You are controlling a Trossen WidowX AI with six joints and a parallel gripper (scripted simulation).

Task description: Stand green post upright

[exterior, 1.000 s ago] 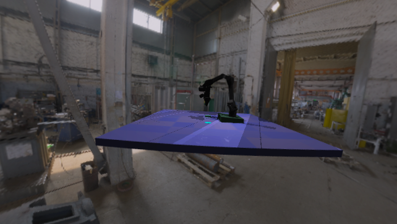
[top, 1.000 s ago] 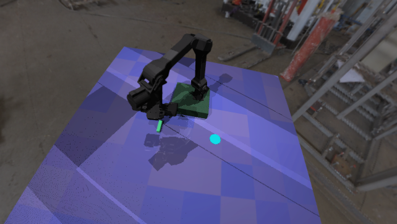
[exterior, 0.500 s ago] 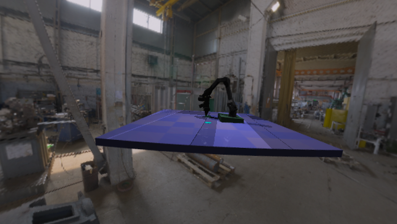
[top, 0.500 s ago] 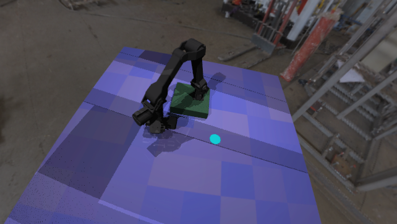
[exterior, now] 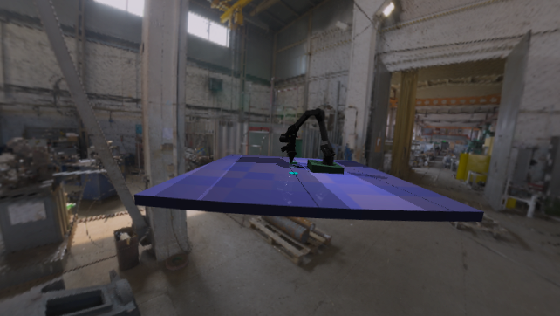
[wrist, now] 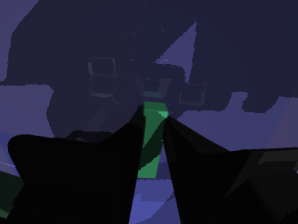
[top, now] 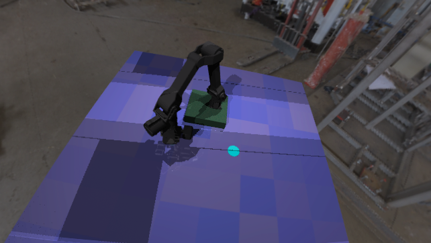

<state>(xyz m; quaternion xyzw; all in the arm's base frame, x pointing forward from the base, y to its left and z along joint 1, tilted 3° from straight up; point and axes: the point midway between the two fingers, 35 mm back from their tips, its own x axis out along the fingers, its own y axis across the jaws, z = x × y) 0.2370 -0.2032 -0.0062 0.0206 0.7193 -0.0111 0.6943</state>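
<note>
Green post [wrist: 154,137]: lying flat on the purple table [top: 215,201] beside the arm's green base [top: 205,114], long axis running away from the wrist camera. Gripper [wrist: 153,129]: fingers nearly closed, pinching the post. Cyan circle [top: 233,151]: well apart.

A tall industrial hall is shown, with whitewashed brick walls [exterior: 445,30] and high windows [exterior: 208,30] through which daylight is admitted above a thick concrete pillar [exterior: 163,109]. The bench [exterior: 270,192], a broad slab patterned in blue and violet squares, is seen above a stained concrete floor [exterior: 392,271] on which a wooden pallet [exterior: 283,237] is laid. A wide doorway [exterior: 454,127] is opened on the right, and grey metal racking [top: 386,101] and a red-and-white column [top: 336,47] are seen from the top view
</note>
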